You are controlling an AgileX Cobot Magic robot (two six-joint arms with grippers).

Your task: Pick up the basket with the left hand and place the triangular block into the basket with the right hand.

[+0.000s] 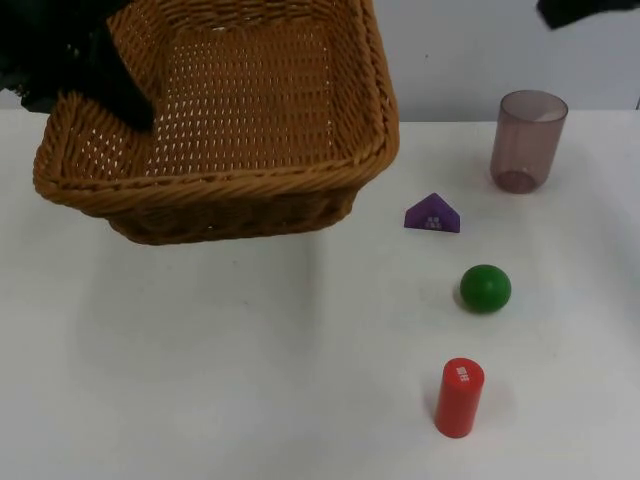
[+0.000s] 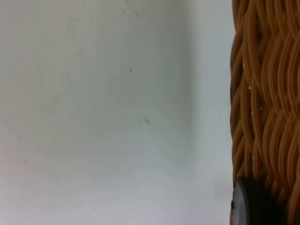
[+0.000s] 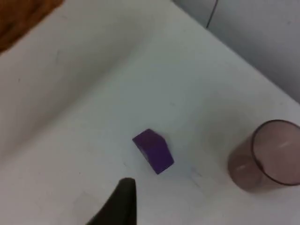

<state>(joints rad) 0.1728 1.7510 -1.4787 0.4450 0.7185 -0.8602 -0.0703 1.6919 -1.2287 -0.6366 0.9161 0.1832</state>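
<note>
Overhead, a brown wicker basket hangs tilted above the white table, casting a soft shadow on the surface below it. At its left rim the black left gripper is clamped on the weave; the left wrist view shows the woven rim up close with a dark fingertip pressed against it, and bare table beside.

Right of the basket, a small purple triangular block lies flat on the table, clear of the basket and untouched. Behind and to the right of it stands an upright, see-through pinkish cup, near the grey wall. Nearer the camera sits a green ball, and nearer still a red cylinder stands on end. All four are apart from one another.

A dark piece of the right arm shows at the upper right corner of the overhead view. From the right wrist, one black fingertip of the right gripper hovers above the table, near the block, with the cup beside it. How far this claw is open I cannot tell; it holds nothing visible.
</note>
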